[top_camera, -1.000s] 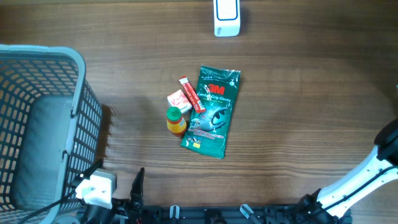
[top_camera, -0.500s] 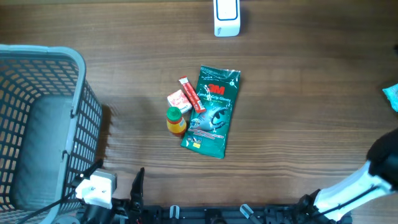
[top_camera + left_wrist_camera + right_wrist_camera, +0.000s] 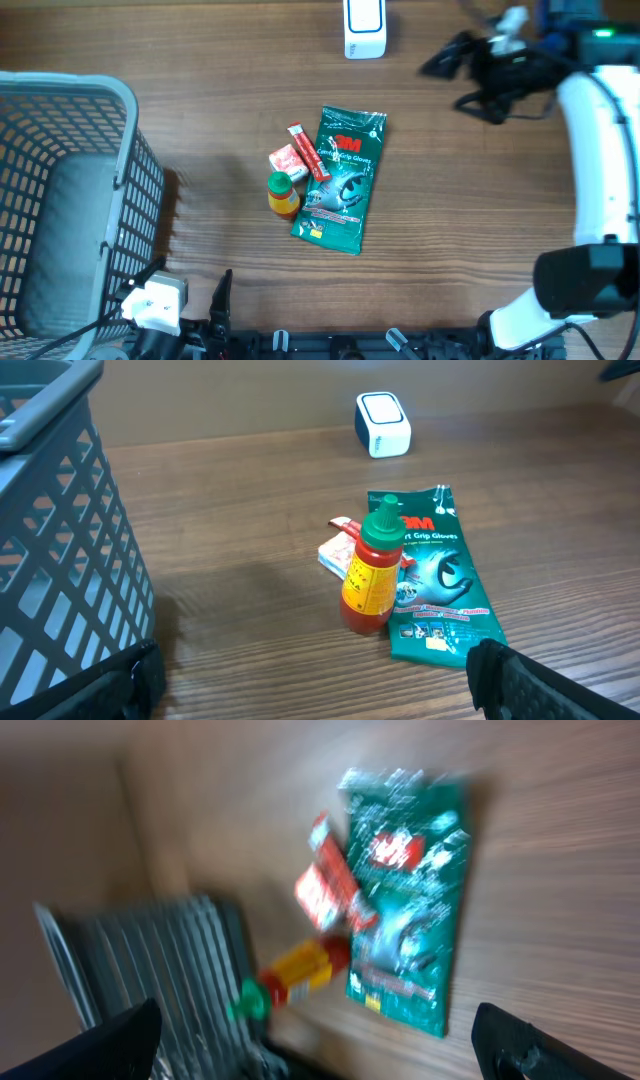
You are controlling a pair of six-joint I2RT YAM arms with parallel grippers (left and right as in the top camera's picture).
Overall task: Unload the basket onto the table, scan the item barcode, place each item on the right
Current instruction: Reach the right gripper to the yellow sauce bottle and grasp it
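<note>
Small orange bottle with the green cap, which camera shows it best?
The left wrist view: the small orange bottle with the green cap stands upright, sharp and seen side-on, label visible. Overhead shows the bottle sharp but from above, mostly cap and shoulder. The right wrist view catches the bottle only as a motion-blurred smear.

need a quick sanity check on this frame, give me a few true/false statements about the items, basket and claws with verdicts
1. The orange bottle stands upright beside the 3M glove packet. True.
2. The 3M glove packet lies in the basket. False: it lies on the table, outside the basket.
3. The right claw grips the red sachet. False: it is open and empty, near the white scanner; the red sachet lies against the packet.
4. The left claw is open. True.
</note>
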